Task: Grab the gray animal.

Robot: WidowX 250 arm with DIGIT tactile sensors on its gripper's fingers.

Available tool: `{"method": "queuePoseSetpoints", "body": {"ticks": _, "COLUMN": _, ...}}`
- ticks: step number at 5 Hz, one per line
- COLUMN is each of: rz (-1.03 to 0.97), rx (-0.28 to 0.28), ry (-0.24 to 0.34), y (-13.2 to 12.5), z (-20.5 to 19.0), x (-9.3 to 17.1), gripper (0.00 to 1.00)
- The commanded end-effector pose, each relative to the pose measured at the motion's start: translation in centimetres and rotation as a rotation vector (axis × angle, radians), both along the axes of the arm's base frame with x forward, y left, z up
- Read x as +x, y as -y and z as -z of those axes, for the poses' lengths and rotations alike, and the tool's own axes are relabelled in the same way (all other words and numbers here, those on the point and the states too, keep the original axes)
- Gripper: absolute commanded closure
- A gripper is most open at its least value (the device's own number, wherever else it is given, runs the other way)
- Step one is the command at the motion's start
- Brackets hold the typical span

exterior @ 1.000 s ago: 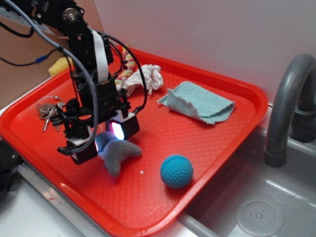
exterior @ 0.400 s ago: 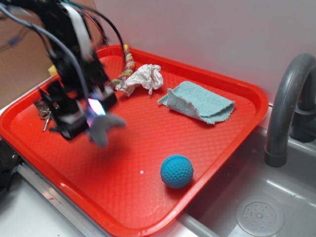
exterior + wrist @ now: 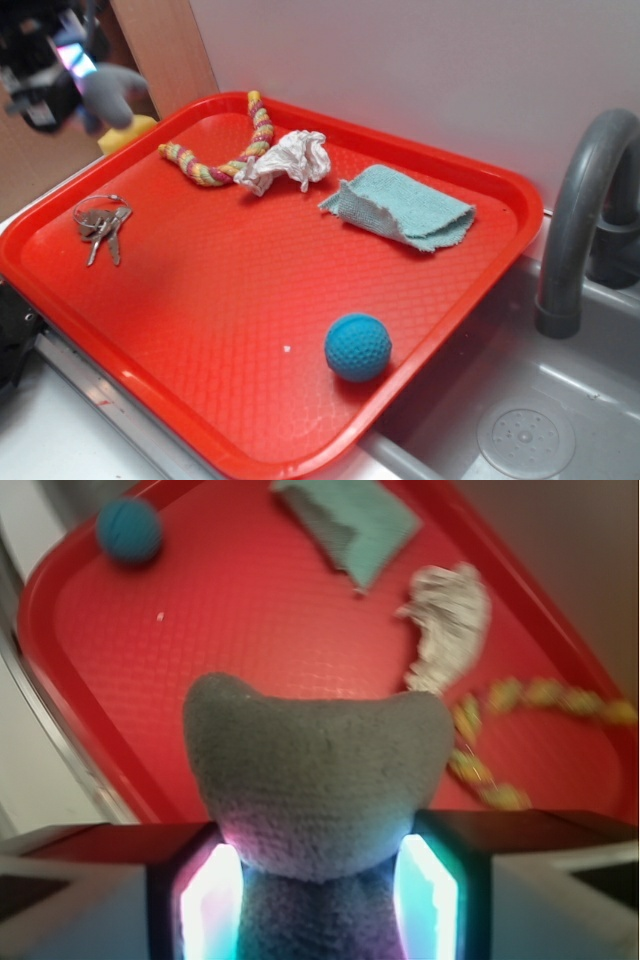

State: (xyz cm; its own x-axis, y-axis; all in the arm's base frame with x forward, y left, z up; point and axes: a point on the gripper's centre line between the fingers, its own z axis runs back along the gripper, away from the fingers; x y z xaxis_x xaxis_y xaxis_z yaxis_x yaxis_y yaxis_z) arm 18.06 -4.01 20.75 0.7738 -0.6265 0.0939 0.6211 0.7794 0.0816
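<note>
The red tray point(image 3: 240, 380) sits on the counter beside a sink point(image 3: 540, 430) with a gray faucet point(image 3: 580, 210). On the tray lie a teal cloth point(image 3: 400, 208), a braided rope toy point(image 3: 225, 160), a crumpled white paper wad point(image 3: 288, 160), a blue ball point(image 3: 357, 346) and a bunch of keys point(image 3: 100, 225). The gray animal point(image 3: 315, 775) is off the tray surface, held high above the far left corner. The gripper point(image 3: 315, 895) has its lit fingers point(image 3: 210, 900) pinching the toy's lower body from both sides.

Judgement: the grasp appears complete. To finish well, maintain clamping pressure and keep the lift steady, because the soft plush can compress and slip between the pads.
</note>
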Motion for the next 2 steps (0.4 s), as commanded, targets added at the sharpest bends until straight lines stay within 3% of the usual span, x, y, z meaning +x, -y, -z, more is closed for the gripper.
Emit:
{"method": "queuePoseSetpoints", "body": {"ticks": 1, "rz": -0.512, "rx": -0.058, "ry": -0.05, "y": 3.28, "z": -3.72, "x": -1.93, "gripper": 1.0}}
{"method": "queuePoseSetpoints", "body": {"ticks": 2, "rz": -0.52, "rx": -0.046, "ry": -0.069, "y": 3.8, "z": -3.01, "x": -1.45, "gripper": 1.0}}
